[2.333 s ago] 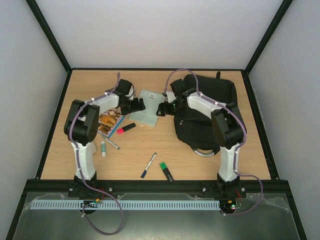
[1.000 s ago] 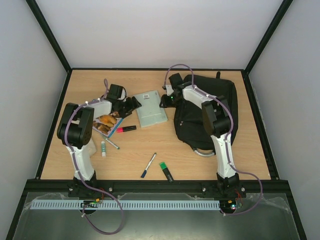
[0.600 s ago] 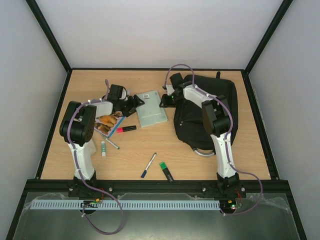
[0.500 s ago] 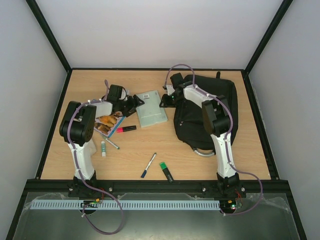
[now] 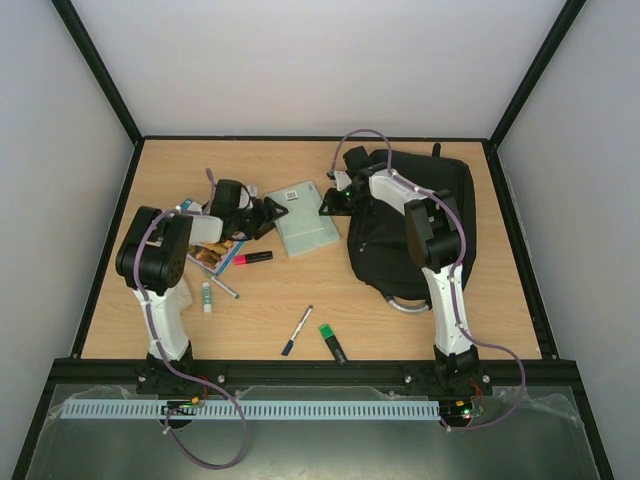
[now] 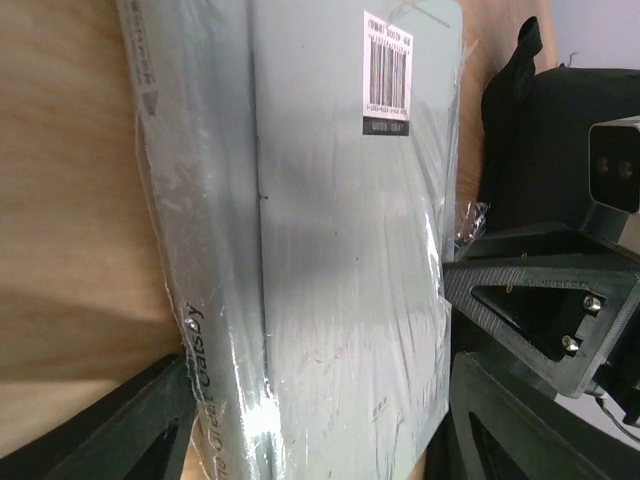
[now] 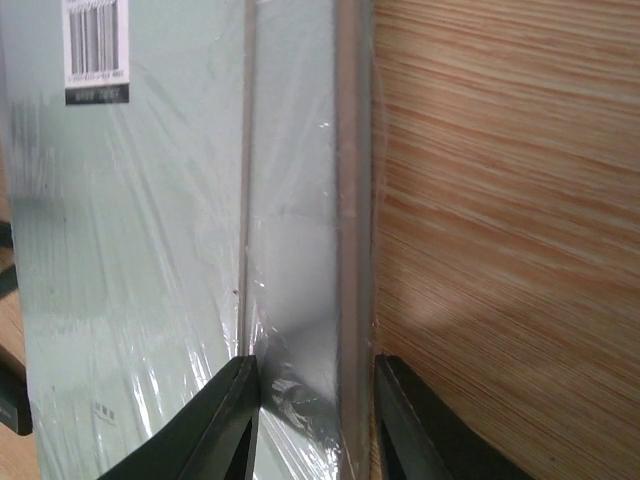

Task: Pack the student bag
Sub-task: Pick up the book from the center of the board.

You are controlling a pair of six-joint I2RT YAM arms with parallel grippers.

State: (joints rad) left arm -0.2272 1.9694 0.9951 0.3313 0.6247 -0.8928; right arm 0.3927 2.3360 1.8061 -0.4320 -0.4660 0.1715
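book [image 5: 303, 220] lies on the table [image 5: 480, 310], just left of the student bag [image 5: 375, 250]

White links, black joints on left arm [image 5: 168, 320] and right arm [image 5: 452, 315]; purple-grey cables [image 5: 356, 131]; black bases [image 5: 455, 378] at table [image 5: 500, 310] near edge.

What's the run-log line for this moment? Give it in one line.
left gripper: open, straddling book | right gripper: clamped on book edge | book: on table beside student bag

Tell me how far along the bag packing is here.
Done: nothing visibly packed. In hand: jaws of the right gripper pinch the book beside the student bag; the left gripper straddles its opposite side. Remaining: book, red marker, green marker, pen, glue stick.
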